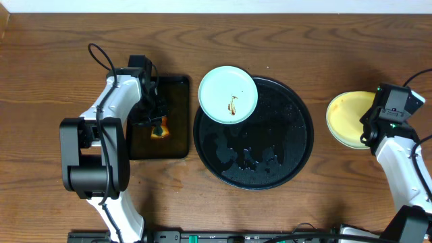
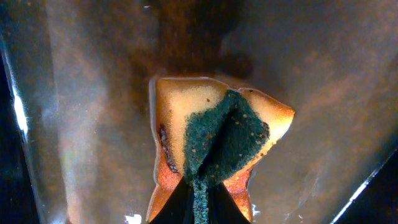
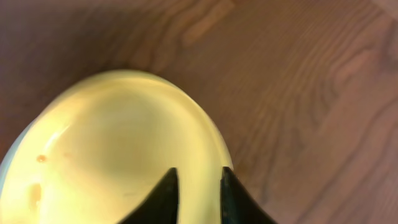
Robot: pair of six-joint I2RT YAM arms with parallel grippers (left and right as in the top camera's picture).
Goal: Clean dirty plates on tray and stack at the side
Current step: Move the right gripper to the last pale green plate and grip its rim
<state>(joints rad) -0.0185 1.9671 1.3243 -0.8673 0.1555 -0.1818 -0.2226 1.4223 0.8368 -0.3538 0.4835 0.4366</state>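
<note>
On the right side of the table [image 1: 61,40], well clear of the round black tray [image 1: 297,145], the yellow plate [image 1: 345,120] lies flat on the wood, and the right gripper [image 1: 370,132] has its two dark fingers slightly open above the near-right rim, not clamped on it [image 3: 196,177]. A couple of small brownish specks show on the plate's inner surface in the right wrist view. At the centre, the round black tray is glossy with blotchy patches, and a pale blue plate [image 1: 228,86] rests on its far-left part, overhanging the rim a little, with a small brown smear near its near edge. Left of the round tray, just beside it, sits the rectangular black tray [image 1: 178,101]. Over that tray the left gripper [image 1: 154,121] is closed on the sponge [image 1: 160,130]; the left wrist view shows the sponge [image 2: 217,134] pinched and folded between the fingers [image 2: 199,196], green scouring face creased inward, orange-yellow body flaring out on both sides, above the tray's brown-streaked floor
</note>
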